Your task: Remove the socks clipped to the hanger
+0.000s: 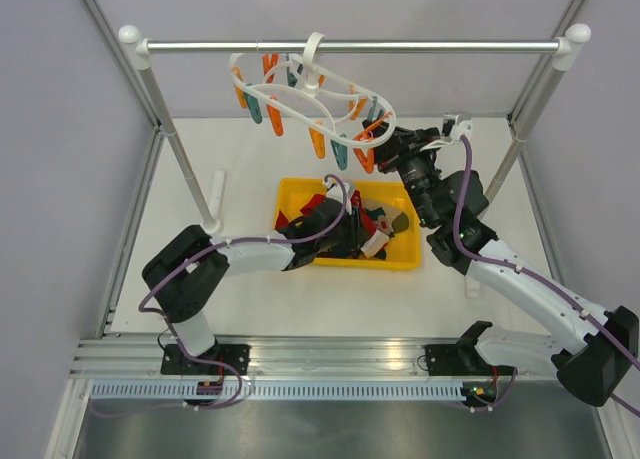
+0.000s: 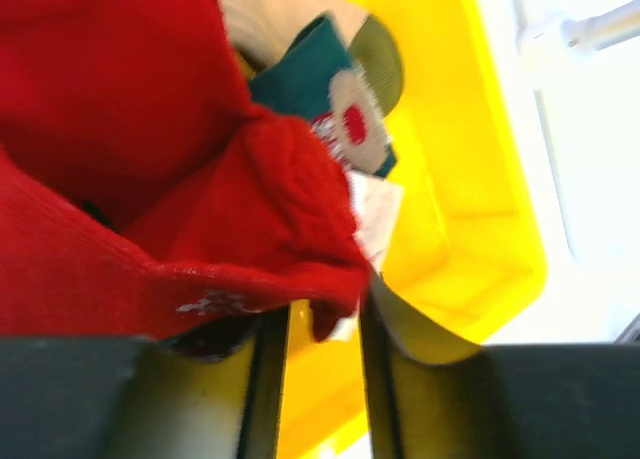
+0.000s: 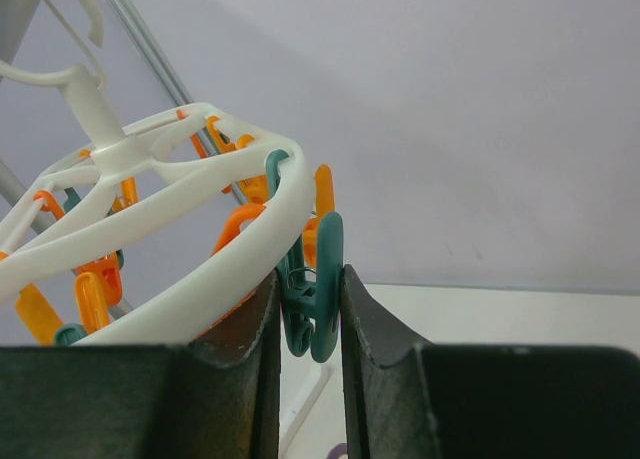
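Lab cell, grey partitions (image 1: 45, 129), aluminium base rail (image 1: 330, 357)

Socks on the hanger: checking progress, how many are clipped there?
0. The hanger pegs hang bare; the socks lie in the yellow bin. The right gripper may hide one.

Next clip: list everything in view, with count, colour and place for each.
rail: one, metal with white end knobs, across the back on two posts
hanger: one, white, hooked on the rail, no sock seen on it
pegs: many, orange and teal, dangling from the hanger; exact count unclear
bin: one, yellow, middle of the table
socks: several, red, teal and beige, piled in the bin
table: one, white
left gripper: open, down in the bin, a red sock at its tips
right gripper: shut on a teal peg at the hanger's rim
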